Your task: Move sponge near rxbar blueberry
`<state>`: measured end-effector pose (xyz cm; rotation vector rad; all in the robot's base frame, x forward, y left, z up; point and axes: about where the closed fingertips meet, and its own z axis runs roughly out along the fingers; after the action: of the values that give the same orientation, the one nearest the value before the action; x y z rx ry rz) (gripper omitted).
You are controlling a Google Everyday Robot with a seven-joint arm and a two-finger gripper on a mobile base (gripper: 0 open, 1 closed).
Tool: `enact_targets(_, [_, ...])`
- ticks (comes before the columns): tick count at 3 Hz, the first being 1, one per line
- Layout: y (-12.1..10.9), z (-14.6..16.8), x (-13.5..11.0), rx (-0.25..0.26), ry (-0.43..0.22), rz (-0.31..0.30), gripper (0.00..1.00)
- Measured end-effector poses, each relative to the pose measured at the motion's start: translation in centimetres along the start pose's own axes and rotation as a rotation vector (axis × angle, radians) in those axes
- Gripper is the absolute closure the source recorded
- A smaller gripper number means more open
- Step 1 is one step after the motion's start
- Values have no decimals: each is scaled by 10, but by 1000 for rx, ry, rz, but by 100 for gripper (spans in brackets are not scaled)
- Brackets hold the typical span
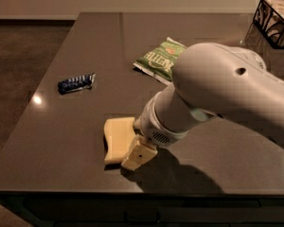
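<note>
- The table (pixel 61 141): dark and glossy, everything sits on it.
- The arm (pixel 217 93): a big white shell reaching in from the right, angled down toward the near left.
- The bag (pixel 162 59): green, lying flat at the far middle, its right end hidden behind the arm.
- The sponge (pixel 117 135): pale yellow, flat near the front edge.
- The gripper (pixel 138 154): cream tip low at the sponge's right edge, seemingly touching it; whether it grips or hangs loose, I cannot tell.
- The rxbar (pixel 75 82): dark blue, over on the left, well apart from the sponge.
</note>
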<state>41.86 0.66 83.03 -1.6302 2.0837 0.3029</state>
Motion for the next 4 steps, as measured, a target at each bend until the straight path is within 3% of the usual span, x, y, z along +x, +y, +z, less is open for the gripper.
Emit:
enact_targets(2, [-20, -7, -21, -21, -3, 25, 88])
enact_targets(3, [-44, -15, -37, -5, -14, 48, 100])
enact_targets(4, [-61, -10, -60, -10, -15, 48, 100])
